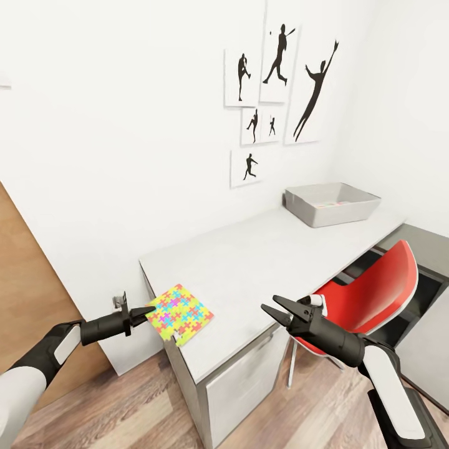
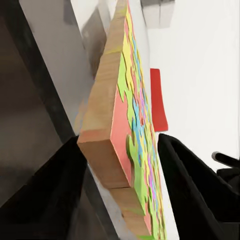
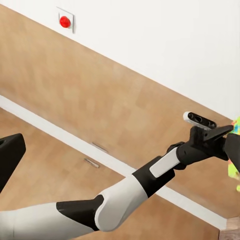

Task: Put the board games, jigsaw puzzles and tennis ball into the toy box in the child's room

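multicoloured jigsaw puzzle (image 1: 179, 313) lies flat at the near corner of the table (image 1: 262, 268), overhanging its edge. left gripper (image 1: 148, 312) has its fingers (image 2: 195, 195) either side of the puzzle's edge. right gripper (image 1: 276, 307) hangs spread and empty near the red chair (image 1: 374, 293). toy box (image 1: 332, 204) sits at the table's far end.

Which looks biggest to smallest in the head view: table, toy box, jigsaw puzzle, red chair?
1. table
2. red chair
3. toy box and jigsaw puzzle: look about alike, and the puzzle is nearer the camera, so unranked.
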Controlling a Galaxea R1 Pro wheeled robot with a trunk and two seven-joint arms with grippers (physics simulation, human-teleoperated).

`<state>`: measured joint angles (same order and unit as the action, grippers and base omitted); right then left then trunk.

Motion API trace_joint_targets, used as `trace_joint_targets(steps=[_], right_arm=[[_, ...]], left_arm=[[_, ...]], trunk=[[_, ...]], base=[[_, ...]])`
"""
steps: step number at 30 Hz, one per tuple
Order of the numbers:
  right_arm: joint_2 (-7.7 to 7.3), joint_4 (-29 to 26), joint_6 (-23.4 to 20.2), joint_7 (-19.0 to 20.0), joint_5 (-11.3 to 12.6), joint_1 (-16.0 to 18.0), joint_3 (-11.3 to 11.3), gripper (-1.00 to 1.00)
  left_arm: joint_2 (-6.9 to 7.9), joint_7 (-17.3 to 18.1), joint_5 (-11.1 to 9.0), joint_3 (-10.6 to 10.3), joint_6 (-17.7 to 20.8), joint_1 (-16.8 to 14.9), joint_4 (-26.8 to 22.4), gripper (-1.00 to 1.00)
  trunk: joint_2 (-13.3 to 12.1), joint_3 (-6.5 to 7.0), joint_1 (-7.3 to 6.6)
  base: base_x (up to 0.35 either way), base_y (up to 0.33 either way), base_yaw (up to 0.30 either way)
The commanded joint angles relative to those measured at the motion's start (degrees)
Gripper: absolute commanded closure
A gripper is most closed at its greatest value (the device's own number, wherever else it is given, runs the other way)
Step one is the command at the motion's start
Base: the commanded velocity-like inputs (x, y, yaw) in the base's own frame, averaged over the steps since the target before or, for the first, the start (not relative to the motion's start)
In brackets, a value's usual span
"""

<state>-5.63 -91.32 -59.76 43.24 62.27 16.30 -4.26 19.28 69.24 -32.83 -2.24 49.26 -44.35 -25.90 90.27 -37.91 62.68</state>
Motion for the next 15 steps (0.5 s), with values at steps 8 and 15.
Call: trace_joint_targets(steps=[8,15], right_arm=[[0.0,0.0,-0.2,0.3,-0.2,0.0,0.1,-1.0],[0.0,0.0,-0.2,0.3,-0.2,0.0,0.2,-1.0]], left_arm=[[0.05,0.4,0.1,-0.3,-0.2,0.0,0.1,1.0],[0.05,0.8,0.1,-0.3,-0.3,0.0,0.0,1.0]], trunk=[[-0.4,0.13,-0.22],[-1.6,0.66,-0.88]], base=[[0.0,0.0,0.0],[0.0,0.0,0.0]])
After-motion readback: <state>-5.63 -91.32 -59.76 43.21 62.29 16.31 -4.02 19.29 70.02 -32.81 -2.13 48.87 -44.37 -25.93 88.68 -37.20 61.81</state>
